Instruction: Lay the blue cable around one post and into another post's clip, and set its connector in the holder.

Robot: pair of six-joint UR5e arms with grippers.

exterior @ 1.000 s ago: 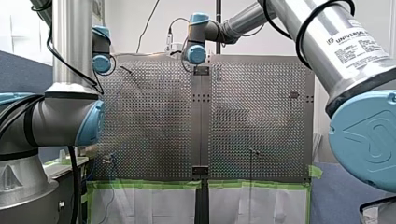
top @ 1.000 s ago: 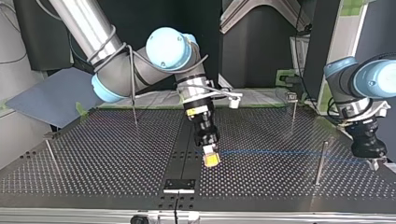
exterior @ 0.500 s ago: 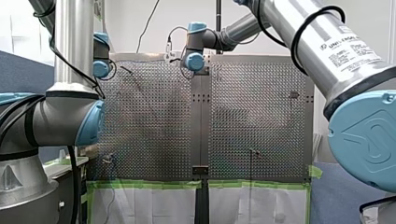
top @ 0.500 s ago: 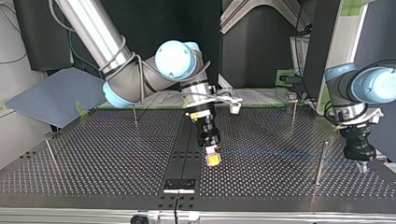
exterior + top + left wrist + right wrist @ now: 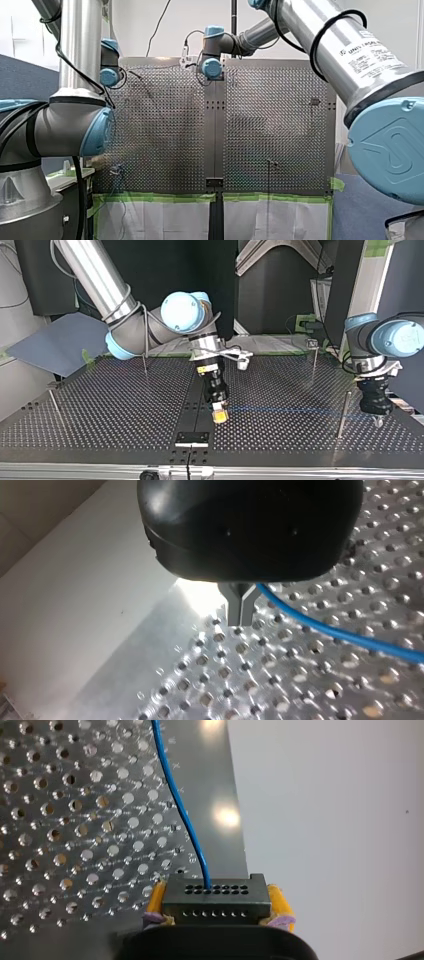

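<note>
**Q:** Since the earlier pictures, what has been shifted?

**A:** Both pincers have been moved in the top view. The right pincer [image 5: 218, 416] has been taken slightly toward 9 o'clock. The left pincer [image 5: 378, 422] has been brought inward and is now seen at 3 o'clock of the near post [image 5: 342, 412].

**Q:** How is the blue cable [image 5: 290, 410] held?

**A:** It is stretched over the bench [image 5: 100, 410] between the two pincers. Its connector [image 5: 216, 899] is clamped between the right pincer's yellow pads. The other end appears to be pinched in the left pincer's closed metal fingers [image 5: 235, 607].

**Q:** What could be spoiled from here?

**A:** The near post seems not yet rounded, and the cable is drawn almost straight. If the left pincer is carried round that post while the right is not eased, the cable could be dragged through the metal fingers. The connector could also be twisted in the pads. What is taken for the holder [image 5: 191, 438] lies at the right pincer's 7 o'clock, and a tilted connector could be jammed on its edge. The clip post [image 5: 313, 357], at the near post's 11 o'clock, could be missed if slack is lost.
</note>
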